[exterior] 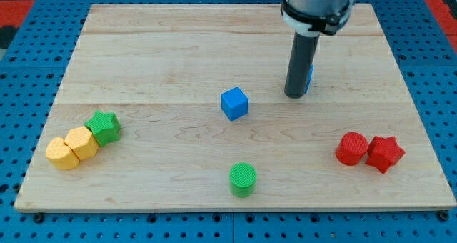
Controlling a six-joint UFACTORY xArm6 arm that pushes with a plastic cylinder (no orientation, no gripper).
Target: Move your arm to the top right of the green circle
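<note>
My tip (295, 95) rests on the board (143, 57) up at about one o'clock from the green circle (243, 179), well apart from it. I have no fingers to open or close, only this rod. The green circle sits near the board's six o'clock edge. A blue sliver (310, 75) peeks out just behind my rod at three o'clock; I cannot tell its shape. The blue cube (234, 103) lies at nine o'clock from my tip. Coming down toward the circle's one o'clock side, I could drift left and clip the cube, or overshoot and shove the circle itself
</note>
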